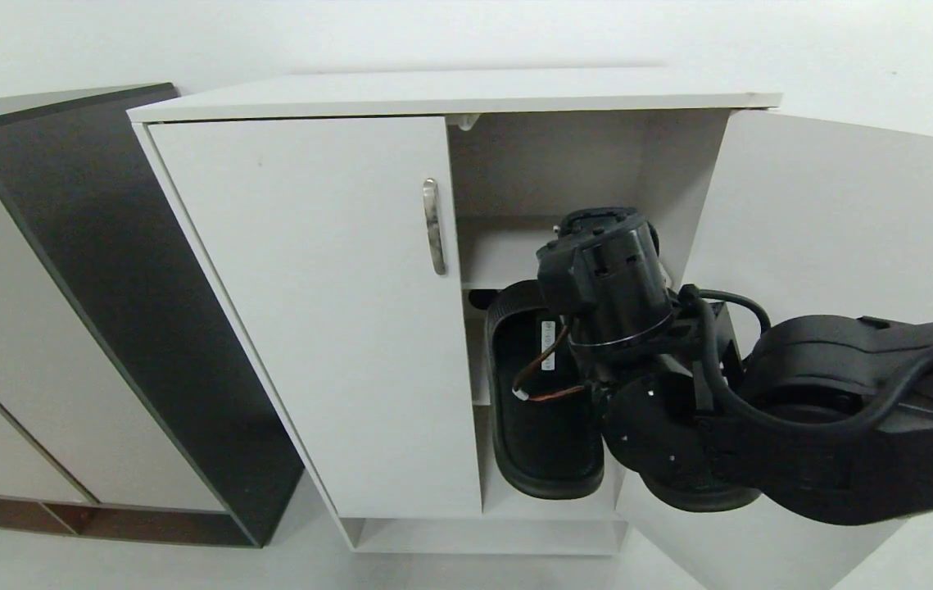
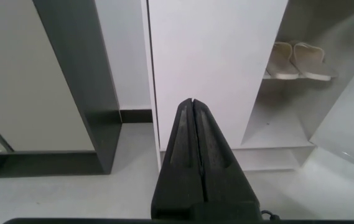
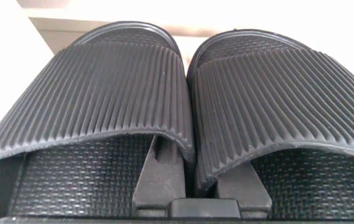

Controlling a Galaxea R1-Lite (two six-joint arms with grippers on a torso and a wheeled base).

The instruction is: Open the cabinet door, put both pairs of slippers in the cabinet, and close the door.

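Right now the right gripper (image 3: 192, 163) is clamped on the pair of black slippers (image 1: 544, 410), one finger inside each slipper under its ribbed strap, pinching the two touching inner walls. The pair hangs at the open side of the white cabinet (image 1: 450, 90), toes toward it. Beige slippers (image 2: 298, 60) lie on the cabinet's shelf. The left gripper (image 2: 192, 106), fingers pressed together and empty, hovers before the cabinet's closed door (image 1: 310, 328).

right arm (image 1: 843, 369): black, rounded housings | wrist cable (image 1: 702, 328): black, looped | thin wire (image 1: 540, 356): seemingly orange-brown | left pincer (image 2: 192, 102): black
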